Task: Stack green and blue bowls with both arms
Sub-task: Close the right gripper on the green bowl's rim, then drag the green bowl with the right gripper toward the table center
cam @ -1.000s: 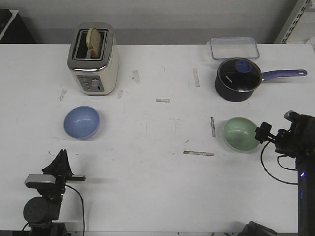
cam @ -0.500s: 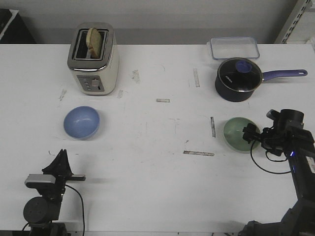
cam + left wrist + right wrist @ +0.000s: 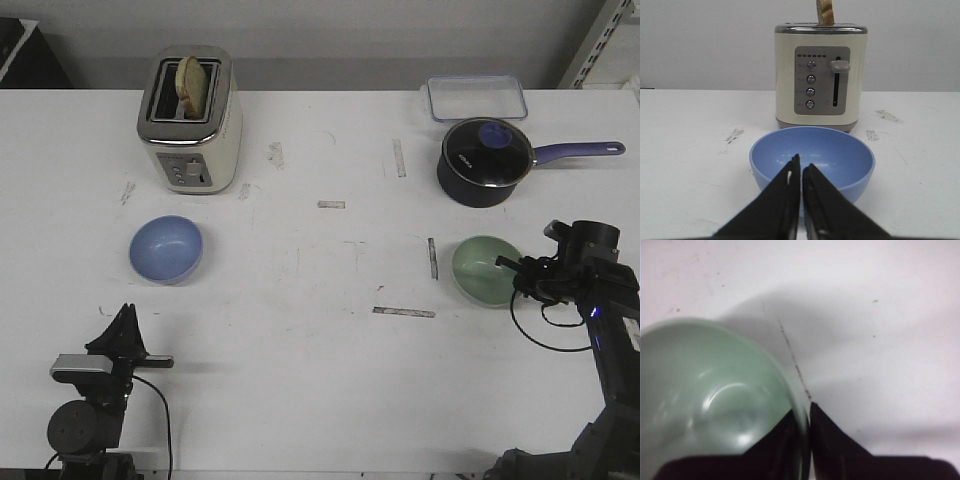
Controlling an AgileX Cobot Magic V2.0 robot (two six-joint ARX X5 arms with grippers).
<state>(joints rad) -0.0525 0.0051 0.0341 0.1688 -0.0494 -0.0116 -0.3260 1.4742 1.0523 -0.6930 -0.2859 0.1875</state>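
The blue bowl (image 3: 166, 248) sits upright on the white table at the left, in front of the toaster. My left gripper (image 3: 126, 312) is shut and empty, low near the table's front edge, a short way before that bowl; the left wrist view shows the bowl (image 3: 840, 150) just beyond the closed fingertips (image 3: 800, 164). The green bowl (image 3: 485, 270) sits at the right. My right gripper (image 3: 520, 272) is shut on its right rim; the right wrist view shows the rim of the bowl (image 3: 705, 400) pinched between the fingers (image 3: 805, 414).
A cream toaster (image 3: 190, 120) with a bread slice stands at the back left, also in the left wrist view (image 3: 820, 82). A dark navy saucepan (image 3: 483, 162) with a long handle and a clear container (image 3: 477, 97) stand behind the green bowl.
My right gripper moved left onto the green bowl's right rim and closed on it; the bowl shifted slightly left. The left arm has not moved.
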